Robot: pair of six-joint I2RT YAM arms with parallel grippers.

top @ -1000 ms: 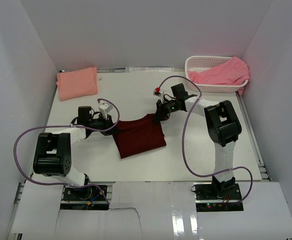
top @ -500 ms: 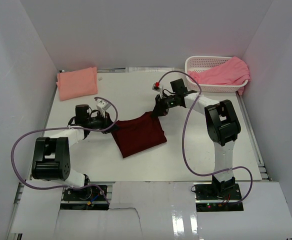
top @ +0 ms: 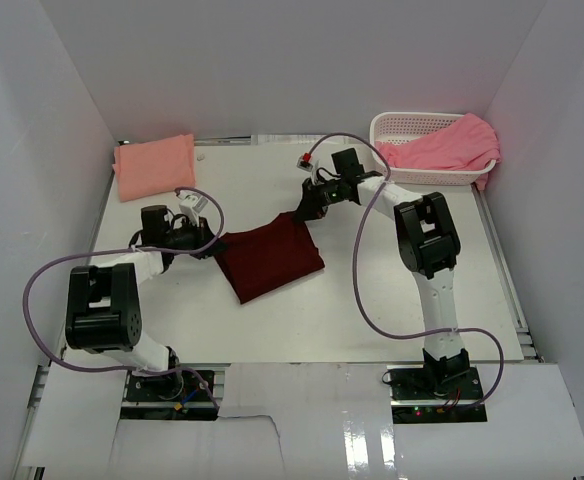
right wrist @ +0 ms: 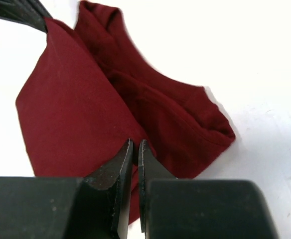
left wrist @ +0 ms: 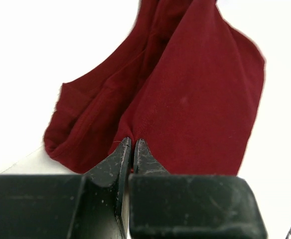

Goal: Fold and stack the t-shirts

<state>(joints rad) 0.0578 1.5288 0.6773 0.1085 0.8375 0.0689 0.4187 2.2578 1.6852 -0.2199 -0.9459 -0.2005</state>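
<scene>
On the white table point(top: 392, 290), between white walls point(top: 272, 60), we see the left gripper point(top: 217, 243) and right gripper point(top: 304, 213) each pinching the maroon t-shirt point(top: 270, 260). A salmon t-shirt point(top: 154, 166) lies far left.

T-shirt point(top: 270, 262) between left tool point(top: 215, 246) and right tool point(top: 303, 213)

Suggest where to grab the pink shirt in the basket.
Probably the bunched fold of the pink shirt spilling over the white basket's right end. Come from above on that side: the cloth there lies over the rim, not down inside the lattice walls.
</scene>
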